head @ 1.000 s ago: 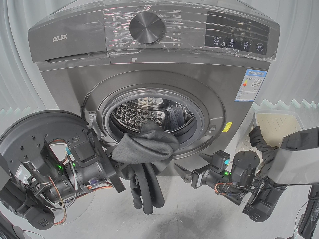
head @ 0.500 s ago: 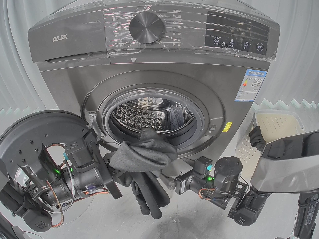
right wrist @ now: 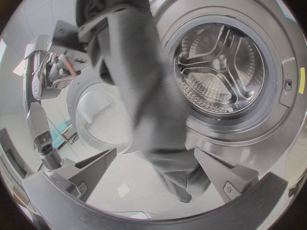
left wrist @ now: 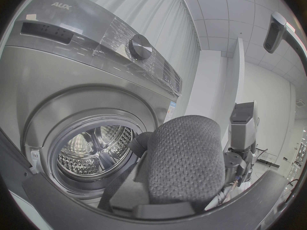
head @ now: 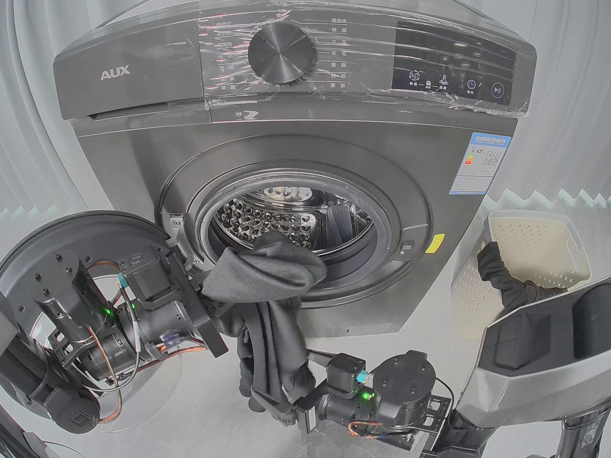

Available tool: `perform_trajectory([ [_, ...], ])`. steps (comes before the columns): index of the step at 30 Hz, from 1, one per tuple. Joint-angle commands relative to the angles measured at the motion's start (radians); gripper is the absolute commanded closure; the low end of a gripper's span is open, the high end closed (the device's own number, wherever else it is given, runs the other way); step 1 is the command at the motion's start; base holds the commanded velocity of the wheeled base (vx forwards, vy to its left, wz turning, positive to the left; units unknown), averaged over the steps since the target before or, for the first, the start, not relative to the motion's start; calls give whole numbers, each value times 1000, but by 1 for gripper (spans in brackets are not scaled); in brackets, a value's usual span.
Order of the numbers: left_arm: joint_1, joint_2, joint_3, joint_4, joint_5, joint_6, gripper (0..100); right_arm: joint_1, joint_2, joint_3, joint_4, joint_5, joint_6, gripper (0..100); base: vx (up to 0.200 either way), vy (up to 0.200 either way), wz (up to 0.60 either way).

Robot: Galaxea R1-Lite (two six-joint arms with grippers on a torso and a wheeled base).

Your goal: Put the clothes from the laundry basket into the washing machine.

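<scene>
A dark grey garment point(head: 264, 275) hangs in the air in front of the washing machine's open drum point(head: 286, 214), and its long end hangs down in front toward the floor. My left gripper point(head: 213, 303) is shut on the garment's left side, just left of the drum opening; the cloth point(left wrist: 185, 157) bulges over its fingers and hides them. My right gripper point(head: 280, 408) is low, at the bottom of the hanging cloth. It is open, and the cloth point(right wrist: 150, 106) hangs between its two fingertips point(right wrist: 110, 155). A second dark garment point(head: 503, 278) droops over the white laundry basket point(head: 547, 240) at the right.
The machine's round door point(head: 76, 243) stands swung open at the left, behind my left arm. Grey floor point(head: 382, 345) lies in front of the machine. The basket stands close to the machine's right side, with a curtain behind.
My right gripper has moved back from the machine and swung left, from beside the drum's lower right to under the hanging cloth. My left gripper shifted slightly left with the garment, and the hanging end swayed.
</scene>
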Motion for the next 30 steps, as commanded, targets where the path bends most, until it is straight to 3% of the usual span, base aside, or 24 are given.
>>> perform_trajectory([
  [1,17,4,-6,-1,-1,0,100,35,14,15,0,-4,5,0,0,0,0],
  [6,18,2,-4,-1,-2,0,100,-5,8,39,0,-6,5,0,0,0,0],
  [15,18,-2,2,-1,-4,1,100,-169,-88,122,1,10,-12,0,0,0,0],
  [18,18,-4,4,-1,-4,1,100,-219,-95,125,1,36,-15,0,0,0,0],
  [22,18,-5,4,-1,-4,3,100,-296,-83,110,1,67,-40,0,0,0,0],
  [30,12,-4,2,-1,-4,3,100,-361,-20,13,3,74,-44,0,0,0,0],
])
